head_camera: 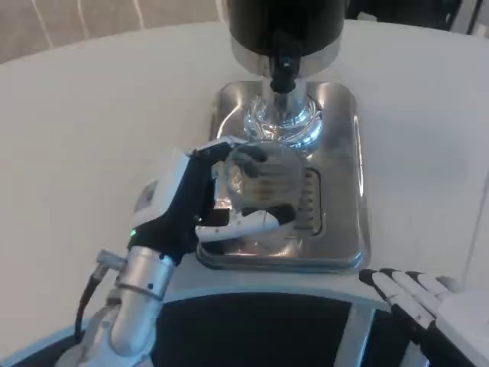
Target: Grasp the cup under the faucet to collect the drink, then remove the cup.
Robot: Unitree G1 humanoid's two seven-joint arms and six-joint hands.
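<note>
Our left hand (200,205) grips the clear cup (260,180) above the steel tray (340,229); our right hand (416,298) rests released, fingers straight.

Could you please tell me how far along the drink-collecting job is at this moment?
Done: the left hand grips the clear cup above the steel drip tray. In hand: the cup sits just in front of the faucet, seemingly not yet directly beneath it. Left: collecting the drink, then removing the cup. The right hand waits at the table edge.
</note>
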